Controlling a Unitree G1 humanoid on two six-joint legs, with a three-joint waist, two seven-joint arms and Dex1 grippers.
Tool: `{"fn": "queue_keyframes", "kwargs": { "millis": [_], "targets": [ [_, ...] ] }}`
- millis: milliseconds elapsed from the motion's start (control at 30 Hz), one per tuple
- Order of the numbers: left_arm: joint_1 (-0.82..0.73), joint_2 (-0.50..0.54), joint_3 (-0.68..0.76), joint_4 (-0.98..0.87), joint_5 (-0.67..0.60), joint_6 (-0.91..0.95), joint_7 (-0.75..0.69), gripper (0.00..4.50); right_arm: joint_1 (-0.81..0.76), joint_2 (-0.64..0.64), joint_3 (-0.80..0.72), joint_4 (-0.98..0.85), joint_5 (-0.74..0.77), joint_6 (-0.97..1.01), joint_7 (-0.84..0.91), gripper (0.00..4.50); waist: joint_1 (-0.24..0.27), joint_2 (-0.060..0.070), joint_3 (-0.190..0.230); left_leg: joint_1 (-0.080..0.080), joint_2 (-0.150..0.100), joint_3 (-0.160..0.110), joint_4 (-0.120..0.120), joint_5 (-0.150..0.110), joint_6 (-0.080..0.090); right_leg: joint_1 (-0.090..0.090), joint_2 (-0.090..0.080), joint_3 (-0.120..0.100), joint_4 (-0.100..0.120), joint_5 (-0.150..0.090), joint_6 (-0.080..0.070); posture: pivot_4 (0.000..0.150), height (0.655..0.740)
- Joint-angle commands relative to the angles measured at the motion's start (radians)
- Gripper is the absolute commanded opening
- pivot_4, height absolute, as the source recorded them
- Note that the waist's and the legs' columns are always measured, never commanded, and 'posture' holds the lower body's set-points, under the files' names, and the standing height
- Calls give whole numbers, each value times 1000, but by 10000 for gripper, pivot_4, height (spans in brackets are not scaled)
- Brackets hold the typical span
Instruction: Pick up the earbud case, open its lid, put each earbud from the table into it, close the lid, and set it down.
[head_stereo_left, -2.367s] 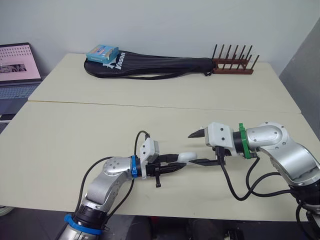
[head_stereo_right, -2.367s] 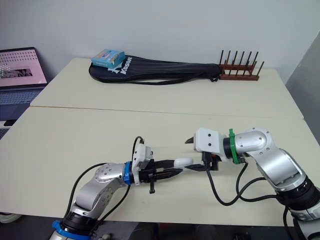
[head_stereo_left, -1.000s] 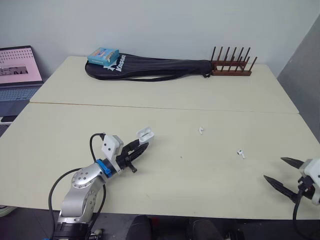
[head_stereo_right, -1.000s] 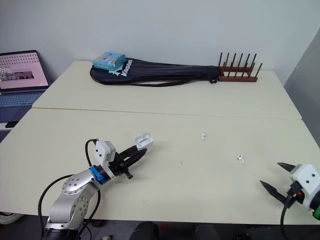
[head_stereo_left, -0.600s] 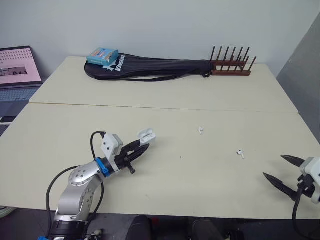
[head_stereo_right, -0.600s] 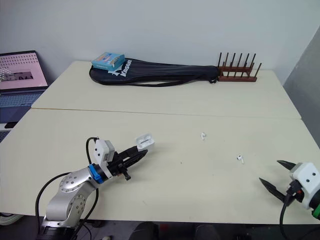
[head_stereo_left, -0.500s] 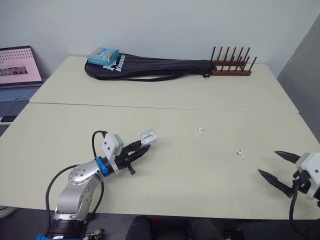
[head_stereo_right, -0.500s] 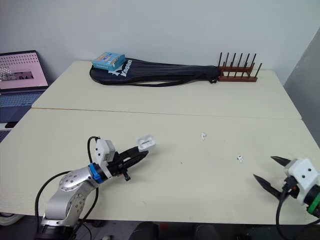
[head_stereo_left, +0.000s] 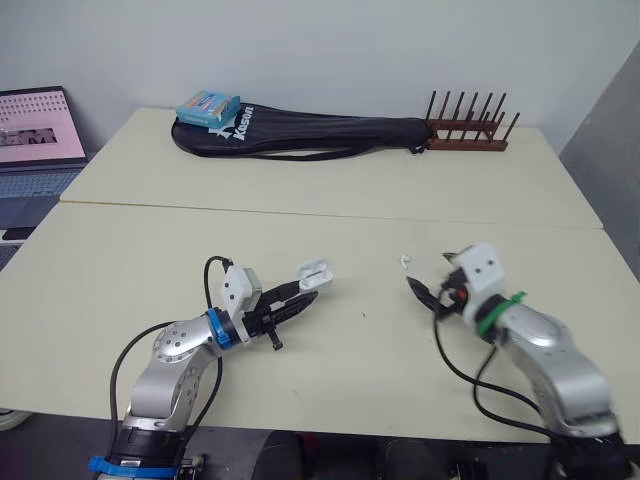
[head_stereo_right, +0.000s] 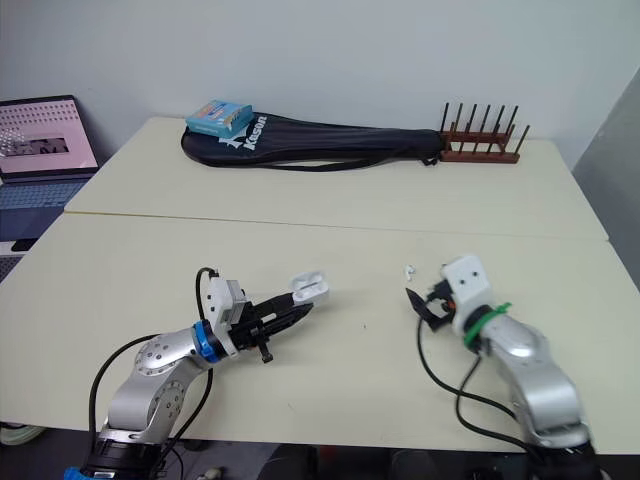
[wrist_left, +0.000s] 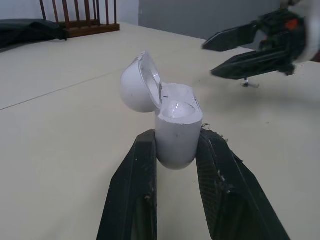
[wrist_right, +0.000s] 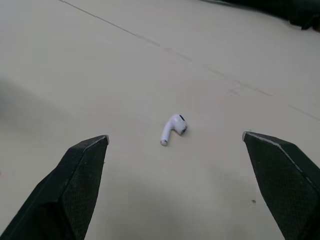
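At the near left, the earbud case (head_stereo_left: 316, 274) is gripped upright between the fingers of the left gripper (head_stereo_left: 296, 301), seemingly clear of the table (head_stereo_left: 140, 240). Its lid (wrist_left: 139, 82) is swung open, and its wells are judged empty from the left wrist view alone. At the near right, the right gripper (head_stereo_left: 430, 275) is spread wide and nothing is held in it. An earbud (wrist_right: 173, 127) lies flat on the table just ahead of it, to its far left, centred between the fingers. Its stem is set slantwise to the line between them, and the right arm is the nearer one. Along the far edge a black racket bag (head_stereo_left: 320, 135), a blue box (head_stereo_left: 208, 106) and a wooden rack (head_stereo_left: 470, 135) are seen.
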Motion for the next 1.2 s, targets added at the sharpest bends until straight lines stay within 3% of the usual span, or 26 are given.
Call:
{"fn": "queue_keyframes", "kwargs": {
  "millis": [33,433,533,833,867,1033,1200],
  "targets": [
    [-6,0,-23,-25,8,-31,-18,7277,-62,78,15,88,-46,3,-97,45000,0,0,0,-1,0,0,0,0,0,-1,0,0,0,0,0,1500,6925],
    [-25,-5,-46,-14,20,-36,-16,7277,-209,273,43,424,-133,-92,-253,45000,-8,0,0,-1,2,1,0,0,0,-4,1,0,4,0,0,1500,6925],
    [-30,-3,-45,-20,21,-31,-9,7277,-205,309,18,427,-121,-58,-274,38832,-9,0,-1,0,2,1,0,0,0,-4,1,0,6,0,0,1500,6925],
    [-14,5,-47,-42,18,-17,2,7277,-166,303,21,375,-113,-23,-238,7349,-1,0,-1,0,1,0,1,0,0,-4,1,0,7,0,0,1500,6925],
    [-14,4,-49,-44,18,-16,4,7277,-160,285,26,354,-105,-20,-207,4402,0,0,-1,0,1,0,1,0,0,-4,1,0,7,0,0,1500,6925],
    [-9,-1,-49,-57,16,-12,20,7277,-90,98,53,171,-16,5,47,4079,2,0,-1,-2,0,0,0,0,0,-4,0,0,4,0,0,1500,6925],
    [12,0,-48,-82,11,-6,33,7277,29,-254,11,34,84,-190,452,4079,-2,1,0,-3,0,0,0,0,0,-4,0,0,1,0,0,1500,6925]
  ]
}}
